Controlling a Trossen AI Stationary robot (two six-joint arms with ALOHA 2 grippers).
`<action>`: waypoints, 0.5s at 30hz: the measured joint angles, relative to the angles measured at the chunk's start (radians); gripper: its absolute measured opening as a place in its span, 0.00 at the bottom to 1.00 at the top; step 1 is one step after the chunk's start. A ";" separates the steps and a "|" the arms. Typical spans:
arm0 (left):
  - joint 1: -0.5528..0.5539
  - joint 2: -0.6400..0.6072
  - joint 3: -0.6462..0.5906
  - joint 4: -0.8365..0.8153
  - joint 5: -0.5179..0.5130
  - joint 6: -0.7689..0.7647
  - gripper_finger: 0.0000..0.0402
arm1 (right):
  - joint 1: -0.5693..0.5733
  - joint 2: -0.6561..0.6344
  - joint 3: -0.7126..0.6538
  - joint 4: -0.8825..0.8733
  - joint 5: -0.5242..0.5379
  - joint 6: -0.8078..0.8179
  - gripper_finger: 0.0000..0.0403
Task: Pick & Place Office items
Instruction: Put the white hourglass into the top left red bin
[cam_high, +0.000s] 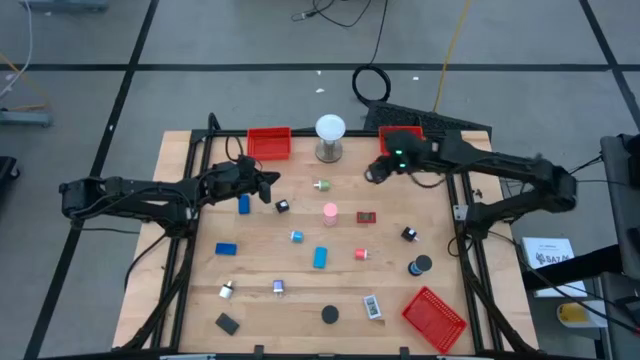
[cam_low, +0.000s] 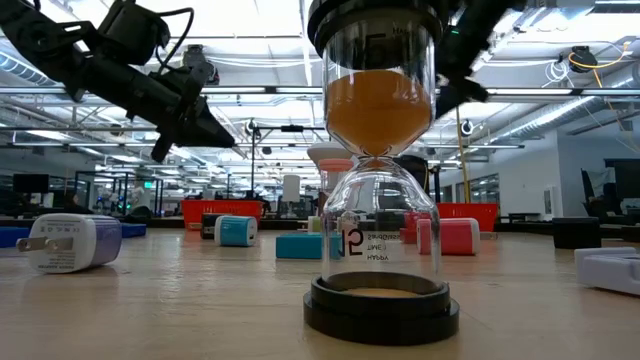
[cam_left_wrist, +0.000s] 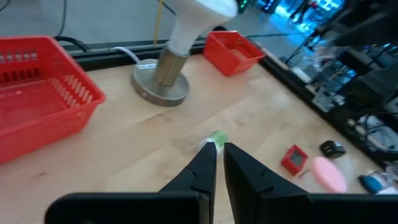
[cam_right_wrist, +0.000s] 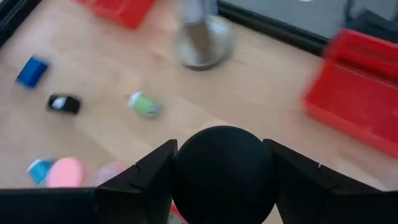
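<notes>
Right pincer (cam_right_wrist: 221, 177), above the far right part of the counter (cam_high: 440, 235) near the lamp (cam_high: 330, 135), grips a black disc (cam_right_wrist: 222, 171) between its two fingers (cam_right_wrist: 152, 174). The disc is round, so no long axis is evident; it seems to sit with its flat face toward the wrist camera, though blur makes this uncertain. Left pincer (cam_left_wrist: 216, 163) is closed and empty, raised over the far left part of the counter, pointing toward a small green item (cam_left_wrist: 217, 138). Other office items lie scattered on the counter: a blue block (cam_high: 320, 258) with its long axis running near to far, and a pink piece (cam_high: 330, 211).
</notes>
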 joint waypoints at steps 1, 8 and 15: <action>0.007 0.000 0.000 -0.007 0.000 0.007 0.08 | 0.015 0.041 0.034 0.001 -0.005 -0.021 0.51; 0.033 0.000 0.000 -0.014 -0.001 0.019 0.08 | 0.085 0.295 0.193 0.074 -0.086 -0.155 0.51; 0.042 0.000 0.000 -0.041 -0.001 0.040 0.08 | 0.106 0.435 0.265 0.115 -0.104 -0.244 0.51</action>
